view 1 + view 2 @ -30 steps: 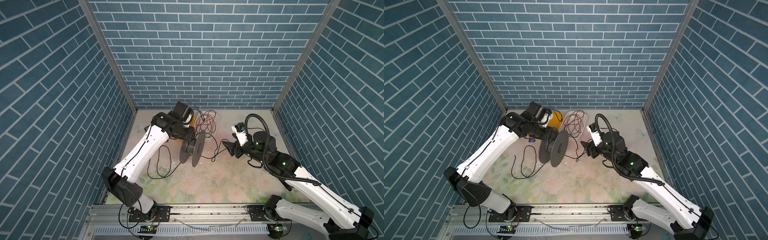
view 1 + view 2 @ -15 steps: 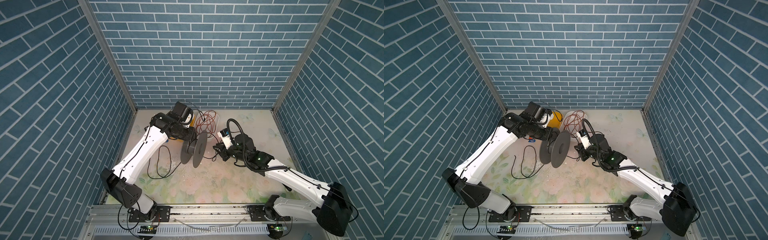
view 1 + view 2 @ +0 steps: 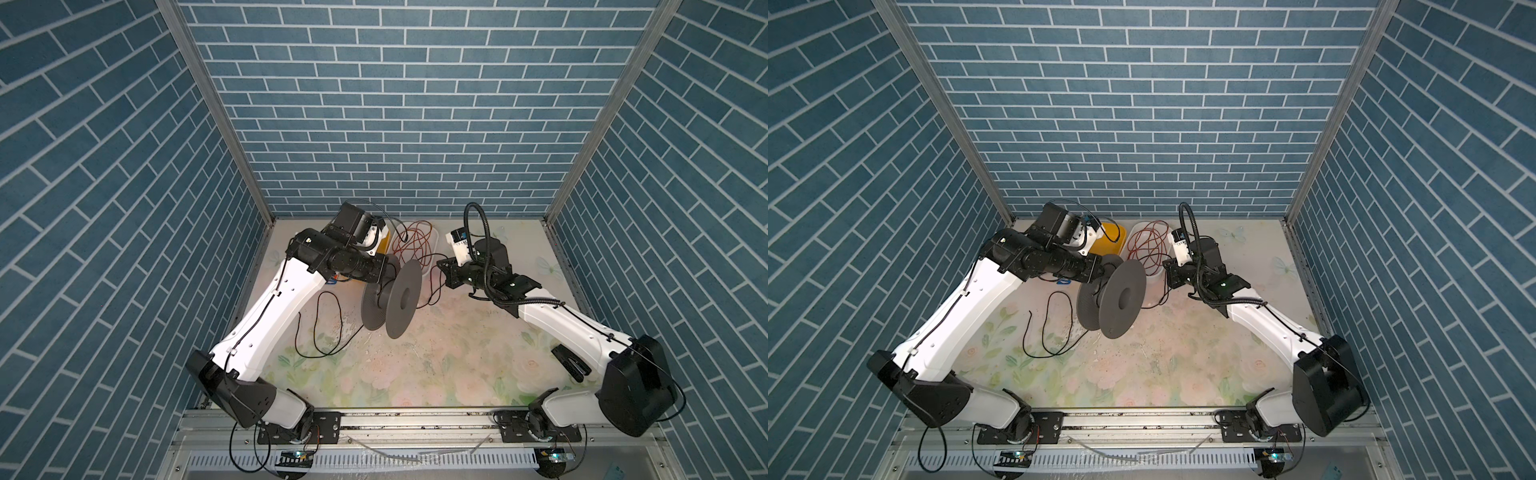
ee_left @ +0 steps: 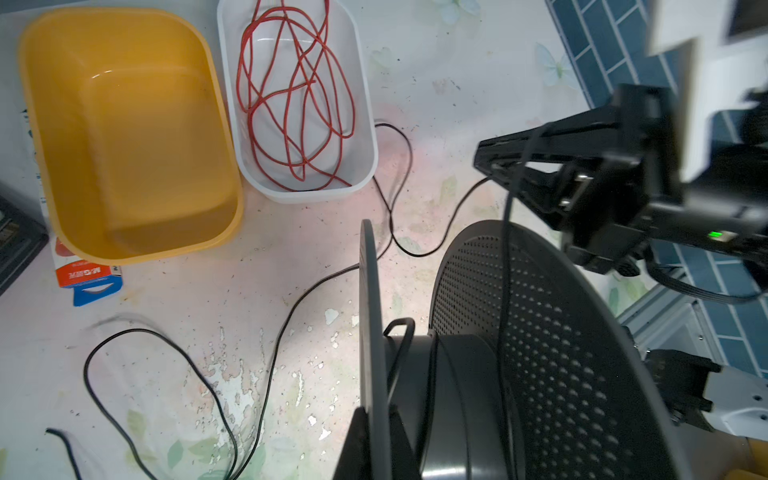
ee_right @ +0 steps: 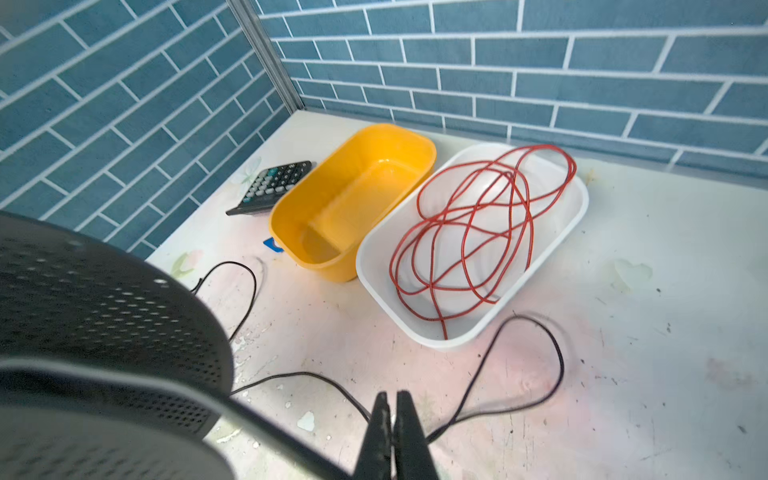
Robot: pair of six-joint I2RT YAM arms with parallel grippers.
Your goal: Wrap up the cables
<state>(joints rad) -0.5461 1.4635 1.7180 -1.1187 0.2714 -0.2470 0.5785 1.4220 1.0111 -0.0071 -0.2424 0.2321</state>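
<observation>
The left gripper (image 4: 370,440) is clamped on one flange of the grey spool (image 3: 401,299), which stands on edge. At the spool's 2 o'clock, the right gripper (image 5: 392,401) is pinched tight on the black cable (image 5: 562,365). The cable runs to the hub, seemingly with one turn wound. Slack loops lie on the table (image 3: 457,353) at 7 o'clock.

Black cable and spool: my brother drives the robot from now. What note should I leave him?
The left gripper is shut on a side disc of the grey spool, held on edge. The right gripper is shut on the black cable, beside the spool.
One strand runs from it to the spool's core; the rest lies in loose loops on the table.
Done: cable started on the core, hardly any wound.
Left: wind on all the loose cable.
</observation>
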